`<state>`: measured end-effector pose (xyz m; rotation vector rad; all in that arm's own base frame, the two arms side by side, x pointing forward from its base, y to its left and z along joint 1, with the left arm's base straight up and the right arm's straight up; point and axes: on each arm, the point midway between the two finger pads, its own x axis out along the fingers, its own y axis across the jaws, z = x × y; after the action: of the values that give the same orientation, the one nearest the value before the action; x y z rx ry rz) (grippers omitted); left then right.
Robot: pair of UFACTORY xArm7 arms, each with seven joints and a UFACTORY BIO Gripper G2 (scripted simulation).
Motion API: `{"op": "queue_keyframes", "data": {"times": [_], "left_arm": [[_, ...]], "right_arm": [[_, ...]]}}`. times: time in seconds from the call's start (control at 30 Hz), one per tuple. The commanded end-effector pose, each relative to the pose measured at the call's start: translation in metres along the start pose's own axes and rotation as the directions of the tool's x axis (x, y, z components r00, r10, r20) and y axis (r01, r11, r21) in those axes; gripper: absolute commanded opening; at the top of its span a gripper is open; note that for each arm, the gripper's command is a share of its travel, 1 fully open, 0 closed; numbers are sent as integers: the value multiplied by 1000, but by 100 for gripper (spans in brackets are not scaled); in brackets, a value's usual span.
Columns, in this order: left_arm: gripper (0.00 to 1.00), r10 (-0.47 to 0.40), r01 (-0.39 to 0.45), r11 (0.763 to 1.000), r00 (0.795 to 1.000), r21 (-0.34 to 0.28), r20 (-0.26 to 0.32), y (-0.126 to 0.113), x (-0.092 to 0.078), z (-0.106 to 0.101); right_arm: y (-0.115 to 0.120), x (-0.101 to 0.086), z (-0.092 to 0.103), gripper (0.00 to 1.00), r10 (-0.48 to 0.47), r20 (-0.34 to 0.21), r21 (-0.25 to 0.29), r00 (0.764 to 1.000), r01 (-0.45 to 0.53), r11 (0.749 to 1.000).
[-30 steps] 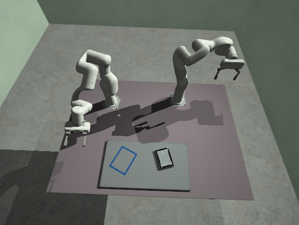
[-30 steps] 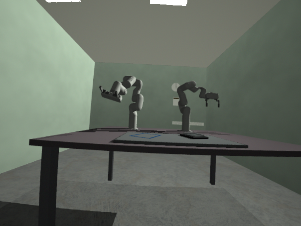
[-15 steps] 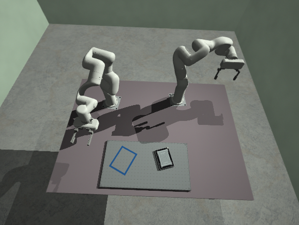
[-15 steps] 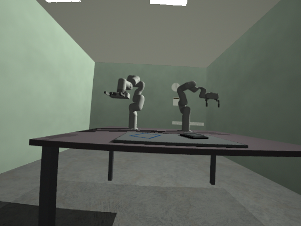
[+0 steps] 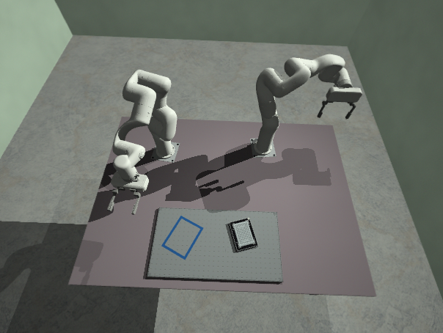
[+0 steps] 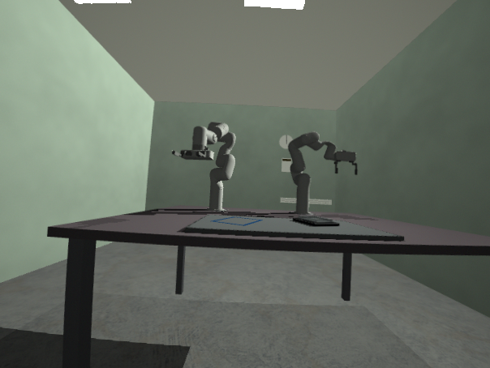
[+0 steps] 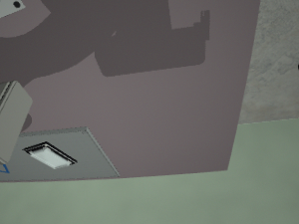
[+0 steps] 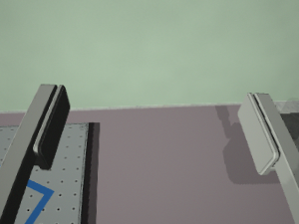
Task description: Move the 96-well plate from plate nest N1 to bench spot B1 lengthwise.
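Readable text, labels, brands, numbers and signs: none.

Item, wall disc (image 6: 285, 141), exterior view: pale and round, with a dark upright line; probably a clock, though too small to be sure. Numerals: illegible.

Item, wall sheet (image 6: 286, 165), exterior view, below the disc: pale, with a dark band along its top. Wording: illegible.

Item, plate (image 5: 243, 233) (image 6: 318, 221) (image 7: 50, 156), top, exterior and left wrist views. Lettering: illegible.

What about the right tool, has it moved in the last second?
Yes. In the top view the right tool has shifted rightward in the picture, closer to the grey board.
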<state>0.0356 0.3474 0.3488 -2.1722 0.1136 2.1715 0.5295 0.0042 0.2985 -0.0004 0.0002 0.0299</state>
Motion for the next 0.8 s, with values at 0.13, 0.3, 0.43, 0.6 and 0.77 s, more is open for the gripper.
{"op": "queue_keyframes", "data": {"times": [0.13,0.3,0.43,0.6,0.77], "left_arm": [[100,-3,3,1000,1000,0,1,0,-1,0],[100,-3,3,1000,1000,0,1,0,-1,0],[100,-3,3,1000,1000,0,1,0,-1,0],[100,-3,3,1000,1000,0,1,0,-1,0],[100,-3,3,1000,1000,0,1,0,-1,0]], "right_arm": [[29,-1,-7,37,202,4,-1,979,-202,979],[53,-3,-14,37,362,4,-2,932,-362,932],[72,-4,-20,37,383,4,-2,924,-383,924],[87,-5,-24,37,383,4,-1,924,-383,924],[111,-7,-31,37,383,4,-1,924,-383,924]]}}
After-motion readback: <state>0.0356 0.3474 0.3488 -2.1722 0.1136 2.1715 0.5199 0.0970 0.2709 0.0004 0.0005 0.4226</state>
